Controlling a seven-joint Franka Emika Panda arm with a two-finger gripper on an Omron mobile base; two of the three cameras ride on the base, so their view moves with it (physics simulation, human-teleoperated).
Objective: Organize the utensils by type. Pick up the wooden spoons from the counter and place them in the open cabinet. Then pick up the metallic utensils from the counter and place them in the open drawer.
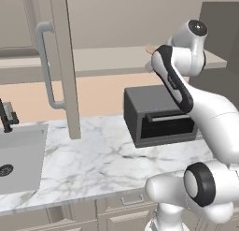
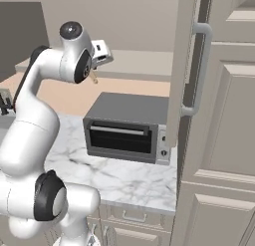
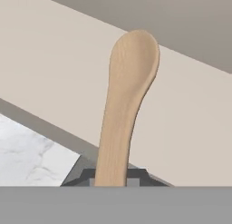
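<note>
gripper clamped on the handle of a pale wooden spoon, bowl end pointing to 12 o'clock in the hand view, out over the cabinet shelf (spoon is held above it, not resting). step in hand looks like placing a wooden spoon in the open cabinet; next move probably calls for easing further in over the shelf, lowering, then letting go. arm raised high and bent, elbow up, hand reaching to about 1 o'clock past the toaster oven on the counter. cabinet door stands open at 10 o'clock in the left base view.
</note>
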